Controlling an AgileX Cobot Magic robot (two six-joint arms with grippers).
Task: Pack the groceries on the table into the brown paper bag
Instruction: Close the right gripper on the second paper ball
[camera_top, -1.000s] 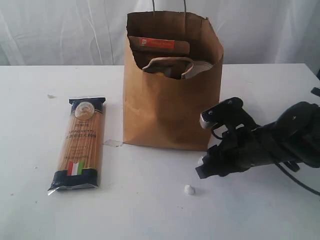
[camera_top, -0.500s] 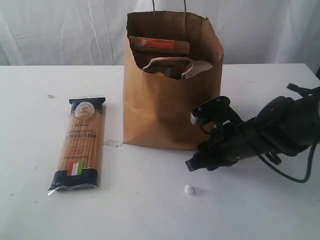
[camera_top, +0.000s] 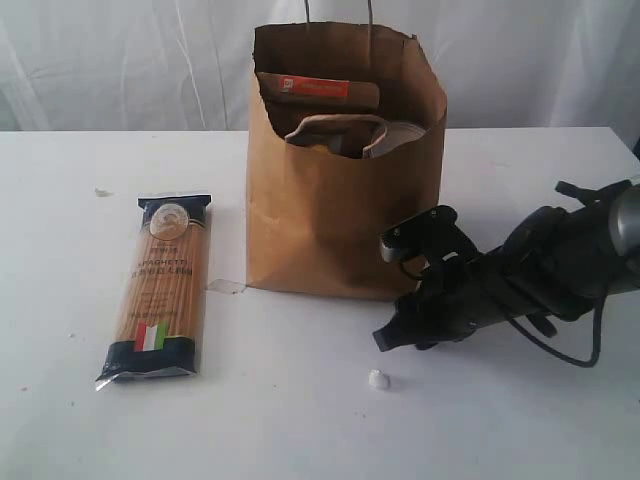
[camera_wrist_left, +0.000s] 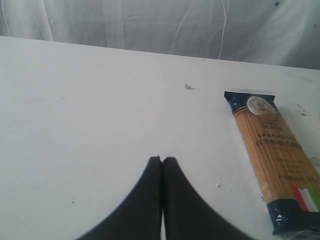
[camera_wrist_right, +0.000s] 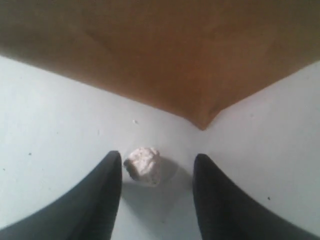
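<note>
The broad white table (camera_top: 300, 430) runs out of the exterior view to the left, to the right and at the near side. Near its middle the tall brown kraft paper bag (camera_top: 330, 220) stands upright with its mouth open, and its thin handles (camera_top: 369, 14) are cut off at the top. The bag's walls hide most of what is inside. Only the top strip of a brown pouch with an orange label (camera_top: 318, 90) shows against the back wall, and in front of it is a curved brown and pale shape (camera_top: 345, 130) I cannot make out.

The black right arm (camera_top: 540, 270) reaches in low from the right, its rear cut off. The right pincer (camera_wrist_right: 157, 161) is down by the bag's near right corner, fingers apart.

Left of the bag and clear of it, the long spaghetti packet with dark ends (camera_top: 158, 285) lies flat. Its long axis runs far to near, round-seal end away, flag end nearer.

The left pincer (camera_wrist_left: 162, 161) shows only in its wrist view, fingers pressed together over bare table. A small white crumpled lump (camera_wrist_right: 144, 166) sits on the table just ahead of the right pincer's gap.
</note>
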